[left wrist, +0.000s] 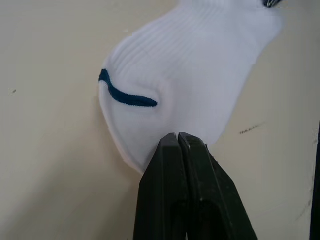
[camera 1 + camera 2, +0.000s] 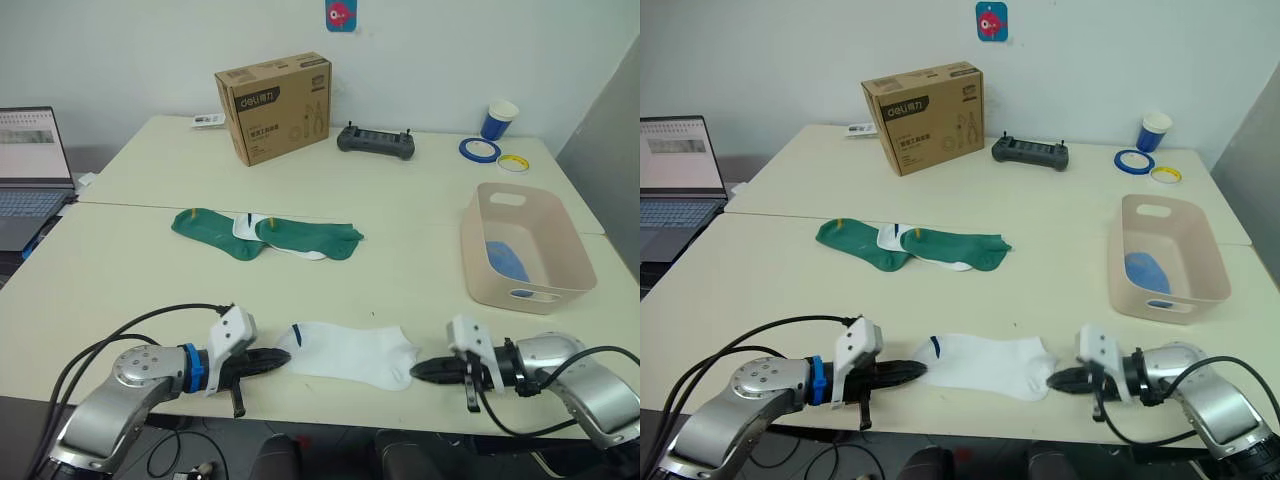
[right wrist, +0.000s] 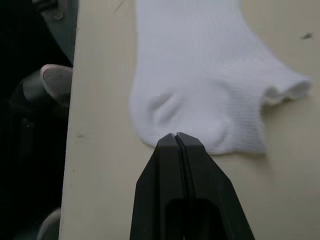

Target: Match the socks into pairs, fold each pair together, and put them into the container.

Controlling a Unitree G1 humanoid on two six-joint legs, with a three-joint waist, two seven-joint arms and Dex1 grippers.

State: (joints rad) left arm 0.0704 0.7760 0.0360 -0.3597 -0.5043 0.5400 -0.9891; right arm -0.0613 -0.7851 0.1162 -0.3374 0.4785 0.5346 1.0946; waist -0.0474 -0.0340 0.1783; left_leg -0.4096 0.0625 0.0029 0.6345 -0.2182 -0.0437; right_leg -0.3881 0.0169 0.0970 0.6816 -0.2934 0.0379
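Note:
A white sock (image 2: 350,352) with a small dark mark lies flat near the table's front edge. My left gripper (image 2: 285,356) is shut on its left end, the tips pinching the sock's rim (image 1: 177,135). At the sock's right end my right gripper (image 2: 415,372) is shut too, puckering the fabric at its tips (image 3: 175,135). Farther back lie two dark green socks (image 2: 215,232) (image 2: 310,238) with orange tabs, and another white sock (image 2: 245,227) is partly under them. The pale beige container (image 2: 573,262) stands at the right with light blue sock (image 2: 507,260) inside.
A brown cardboard box (image 2: 272,93), a black controller (image 2: 376,141), a blue cup (image 2: 498,120) and two tape rolls (image 2: 480,150) sit along the back. A laptop (image 2: 30,175) stands at the far left. Bare tabletop lies between the front sock and the container.

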